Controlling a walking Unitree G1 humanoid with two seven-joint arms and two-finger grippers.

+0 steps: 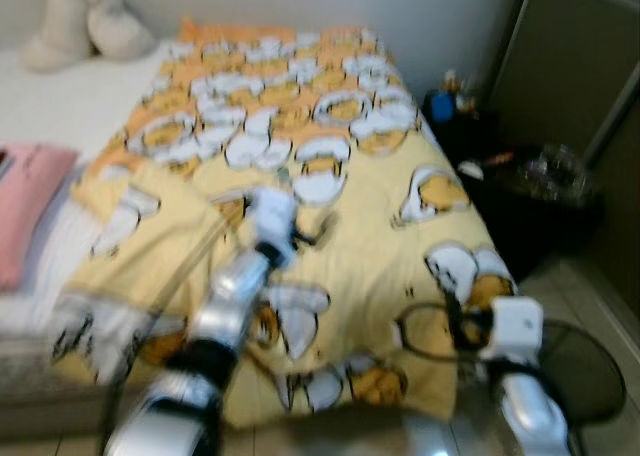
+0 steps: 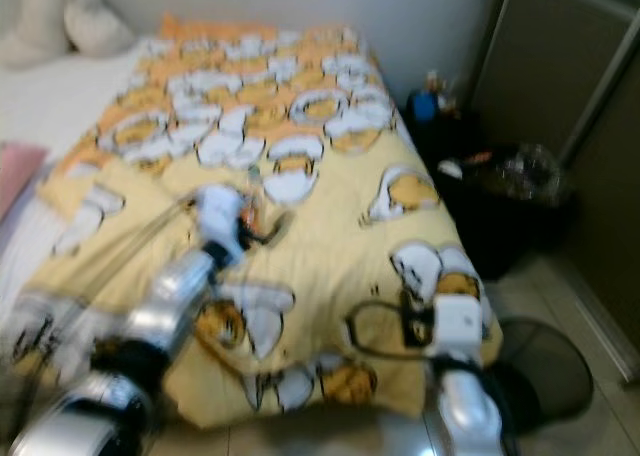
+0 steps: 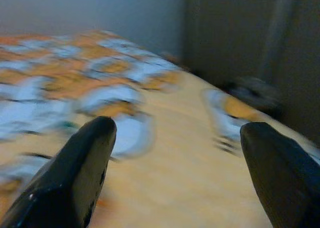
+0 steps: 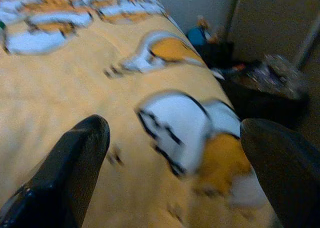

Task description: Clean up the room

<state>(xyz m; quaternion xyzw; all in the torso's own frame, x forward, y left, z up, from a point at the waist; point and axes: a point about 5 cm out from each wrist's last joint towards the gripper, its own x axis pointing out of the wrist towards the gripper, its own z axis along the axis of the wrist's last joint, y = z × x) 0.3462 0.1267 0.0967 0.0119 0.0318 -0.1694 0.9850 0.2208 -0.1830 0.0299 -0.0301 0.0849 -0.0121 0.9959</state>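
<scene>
A yellow blanket (image 1: 330, 176) printed with white and orange cartoon figures covers the bed. My left arm reaches out over its middle, and the left gripper (image 1: 305, 236) is open well above the cloth with nothing between its fingers (image 3: 80, 173). A small greenish thing (image 1: 284, 174), too blurred to identify, lies on the blanket just beyond it. My right gripper (image 1: 428, 332) hangs open over the blanket's near right corner, its fingers (image 4: 70, 168) spread wide and empty. All views are blurred by motion.
A pink pillow (image 1: 25, 206) lies on the white sheet (image 1: 70, 96) at left, with a pale plush toy (image 1: 85, 21) at the head. Right of the bed are a blue item (image 1: 440, 104), a black bin (image 1: 545, 191) with clear plastic, a dark cabinet (image 1: 580, 56) and a round dark object (image 1: 590, 366) on the tiled floor.
</scene>
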